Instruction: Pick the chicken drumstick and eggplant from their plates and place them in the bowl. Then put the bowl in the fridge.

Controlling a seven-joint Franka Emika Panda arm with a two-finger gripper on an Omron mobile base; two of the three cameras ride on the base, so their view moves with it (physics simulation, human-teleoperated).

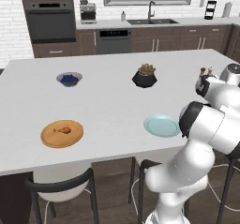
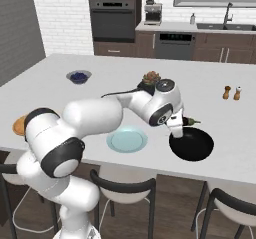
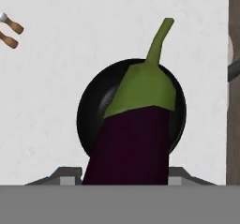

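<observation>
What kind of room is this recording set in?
A rendered home kitchen, it seems: a wall oven, a sink under a window, and a white island counter with stools, set with plates and a black bowl.

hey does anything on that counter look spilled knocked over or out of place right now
Nothing stands out. The drumstick lies on its wooden plate, the teal plate is bare, and the gripper holds the eggplant above the black bowl.
</observation>
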